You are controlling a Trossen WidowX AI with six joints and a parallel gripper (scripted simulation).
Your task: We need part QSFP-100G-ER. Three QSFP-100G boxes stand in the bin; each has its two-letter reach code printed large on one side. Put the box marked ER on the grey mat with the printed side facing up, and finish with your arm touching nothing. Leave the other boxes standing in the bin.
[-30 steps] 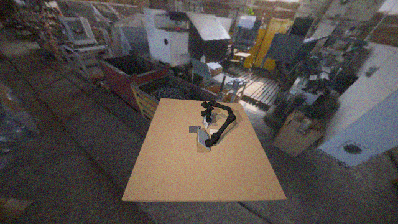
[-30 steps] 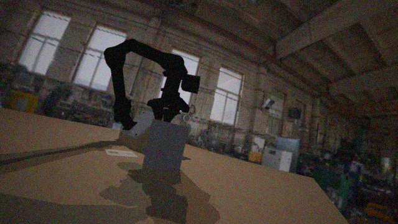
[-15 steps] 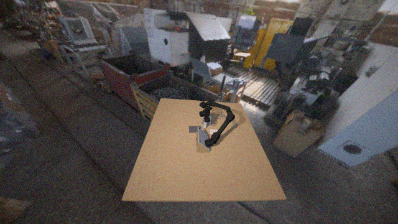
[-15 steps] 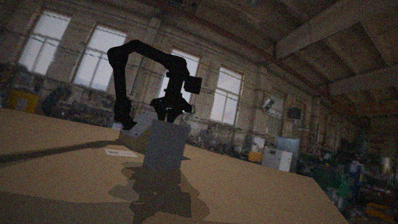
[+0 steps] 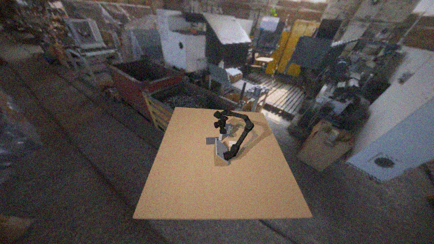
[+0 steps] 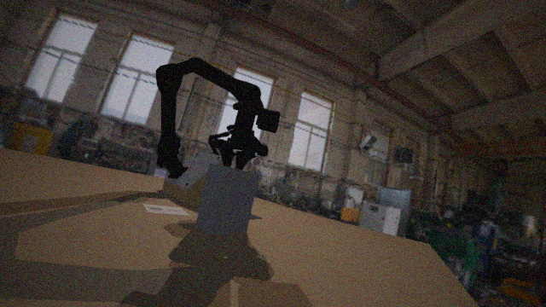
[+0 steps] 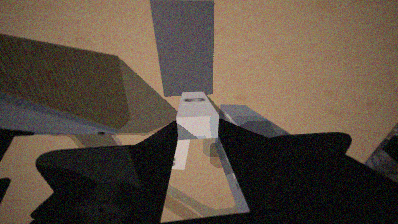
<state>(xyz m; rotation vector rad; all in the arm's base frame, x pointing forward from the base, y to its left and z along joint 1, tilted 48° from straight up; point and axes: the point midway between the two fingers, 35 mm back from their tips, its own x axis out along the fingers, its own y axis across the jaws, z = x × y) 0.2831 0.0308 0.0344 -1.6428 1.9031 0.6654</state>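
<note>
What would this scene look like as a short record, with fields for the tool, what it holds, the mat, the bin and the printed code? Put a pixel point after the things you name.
Tool: the gripper (image 5: 221,133) (image 6: 235,164) (image 7: 197,124), fingers pointing down, closed on a box
Held: a white box (image 7: 194,116) with a small dark mark on one face
Mat: grey mat (image 5: 211,140) (image 7: 186,50), the box not lying on it
Bin: grey bin (image 6: 230,200), in front of the fingers in the exterior view
Code: cannot be read
Surface: tan table top (image 5: 220,193) (image 6: 341,256) (image 7: 300,55)
</note>
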